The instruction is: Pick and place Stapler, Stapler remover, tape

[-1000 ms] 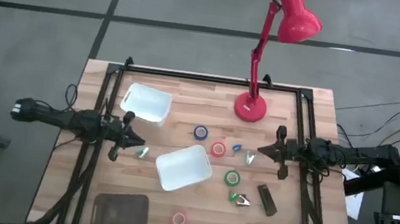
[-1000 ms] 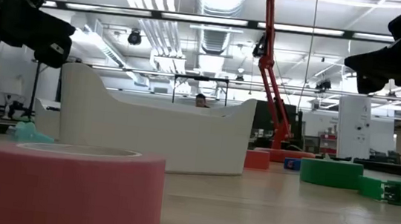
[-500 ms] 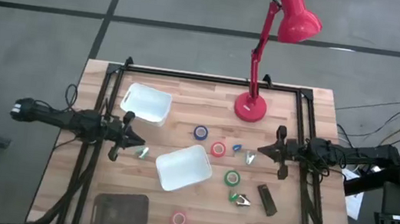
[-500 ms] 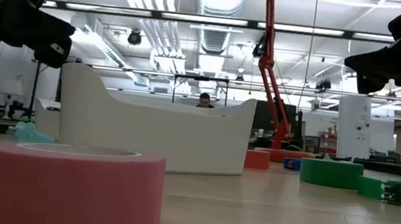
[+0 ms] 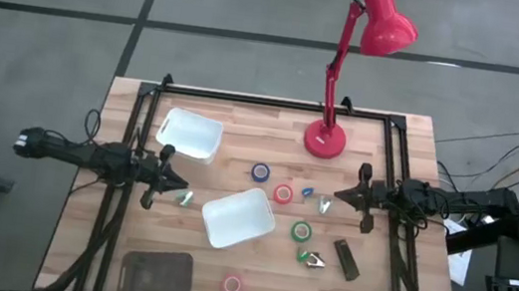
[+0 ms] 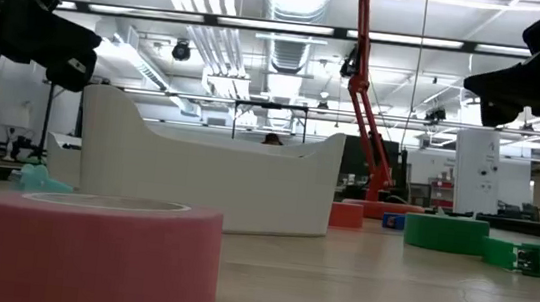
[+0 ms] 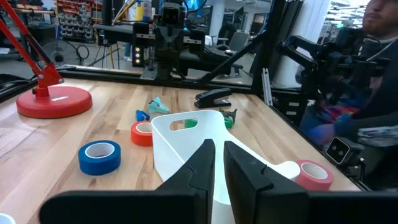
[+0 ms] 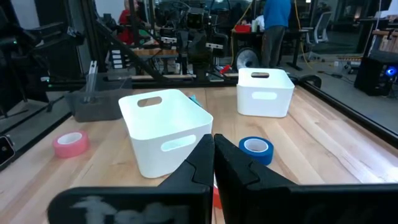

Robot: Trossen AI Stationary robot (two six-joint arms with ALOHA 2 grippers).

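left arm point(image 5: 87, 155): black, cabled | right arm point(image 5: 433, 201): black (angular casing)

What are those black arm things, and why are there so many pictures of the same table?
Those are two robot arms, each ending in a two-finger pincher called a gripper. The left gripper and the right gripper both hover over the wooden table, fingers shut, holding nothing. One picture looks straight down from above. One sits at table height, so the pink tape looks huge. Two cameras ride on the wrists, looking past the fingers. On the table lie two white bins, tape rolls in blue, red and green, a black stapler and a red lamp.
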